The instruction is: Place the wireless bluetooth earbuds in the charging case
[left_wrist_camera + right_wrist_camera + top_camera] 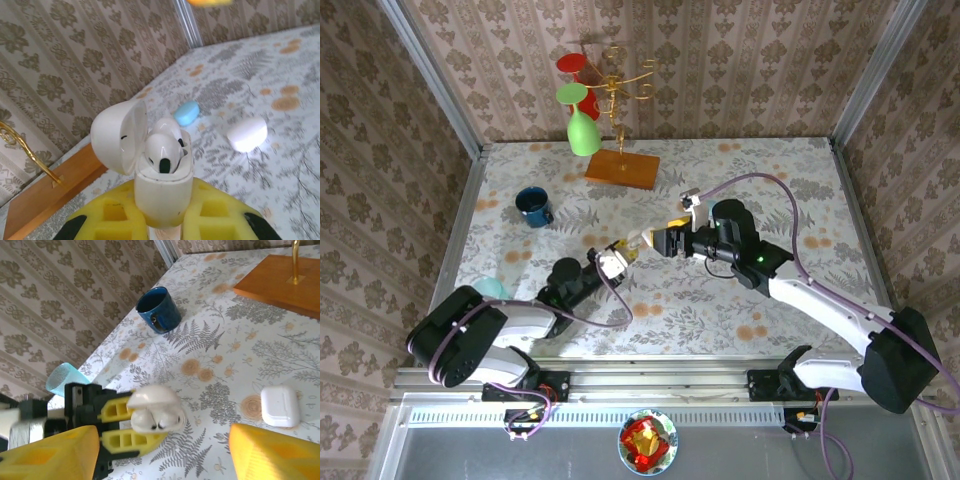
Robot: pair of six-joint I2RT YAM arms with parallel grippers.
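Observation:
The white charging case stands upright between the yellow fingers of my left gripper, which is shut on its lower body. Its lid is swung open to the left. Two glossy white earbuds sit side by side in the case, heads showing above the rim. In the right wrist view the same case and earbuds lie just ahead of my right gripper, whose yellow fingers stand wide apart with nothing between them. From above, my left gripper and right gripper almost meet at mid-table.
A closed white case and a pale blue one lie on the floral tablecloth. A blue mug stands at the left, and a teal cup beside my left arm. At the back is a wooden-based glass stand.

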